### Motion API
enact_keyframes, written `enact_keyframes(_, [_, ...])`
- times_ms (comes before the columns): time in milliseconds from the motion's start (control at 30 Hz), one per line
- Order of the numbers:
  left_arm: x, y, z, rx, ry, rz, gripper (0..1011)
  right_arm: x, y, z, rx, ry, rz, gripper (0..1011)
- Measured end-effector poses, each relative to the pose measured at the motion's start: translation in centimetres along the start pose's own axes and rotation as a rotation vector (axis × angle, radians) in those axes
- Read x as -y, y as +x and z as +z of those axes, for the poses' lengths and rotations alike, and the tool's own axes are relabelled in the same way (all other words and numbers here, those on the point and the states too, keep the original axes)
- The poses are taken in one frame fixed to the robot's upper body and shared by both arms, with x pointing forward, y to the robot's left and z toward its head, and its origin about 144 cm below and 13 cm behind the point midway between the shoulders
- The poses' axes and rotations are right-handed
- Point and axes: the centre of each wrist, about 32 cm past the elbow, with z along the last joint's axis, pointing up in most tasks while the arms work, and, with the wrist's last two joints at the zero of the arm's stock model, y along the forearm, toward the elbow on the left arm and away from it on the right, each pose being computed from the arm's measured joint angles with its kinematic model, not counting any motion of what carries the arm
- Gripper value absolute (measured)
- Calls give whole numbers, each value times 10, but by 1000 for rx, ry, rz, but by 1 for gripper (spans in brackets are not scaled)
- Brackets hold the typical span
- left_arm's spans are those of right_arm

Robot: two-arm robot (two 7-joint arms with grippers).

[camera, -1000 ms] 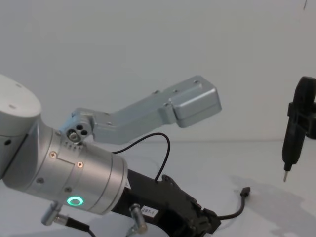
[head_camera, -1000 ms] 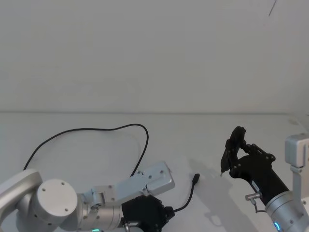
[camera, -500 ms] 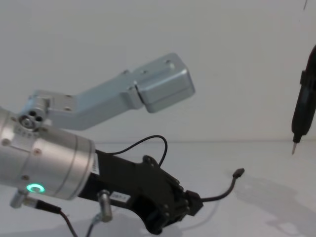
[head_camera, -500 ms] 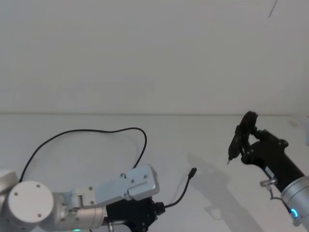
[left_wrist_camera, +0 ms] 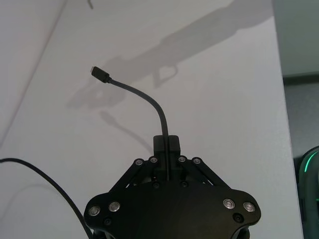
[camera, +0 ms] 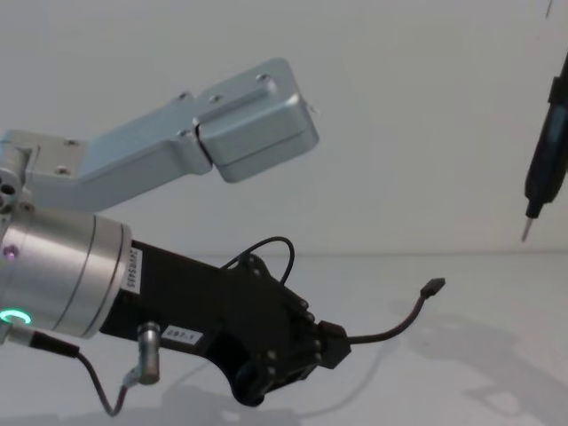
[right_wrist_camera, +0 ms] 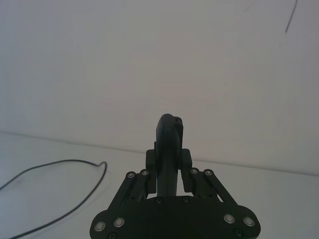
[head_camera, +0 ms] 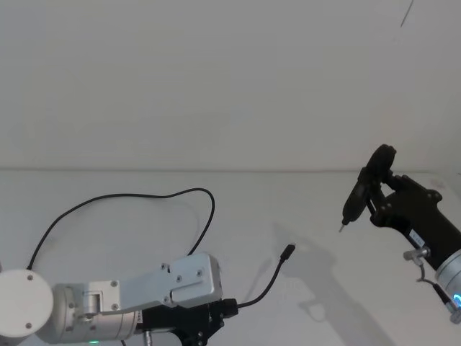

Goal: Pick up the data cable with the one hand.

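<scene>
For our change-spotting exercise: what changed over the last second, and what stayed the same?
The left gripper, shut on the data cable, rose and drew back, lifting the plug higher. The right gripper carried its pen-like tool rightward. The cable's far loop stayed put.

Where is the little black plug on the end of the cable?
In the head view the plug sticks up near the middle, just past the left pincer gripping the data cable, left of the pen-like tool.

Small white label [camera: 182, 336] on the left hand [camera: 332, 343], print unreadable.
</scene>
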Motion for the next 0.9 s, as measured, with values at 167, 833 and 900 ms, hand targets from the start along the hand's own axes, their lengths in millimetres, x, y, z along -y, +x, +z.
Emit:
enact_keyframes(167, [1,1,2,23,-8,-15,44,-1,-1,7,-27,2,30,279])
enact_keyframes(833, [9,3,5,72,-25,-52,44,-8,-2,9,-41,-50,96,279])
enact_keyframes(900, [10,4,6,74,-26,-53,44,-8,-1,8,-38,-57,94,279])
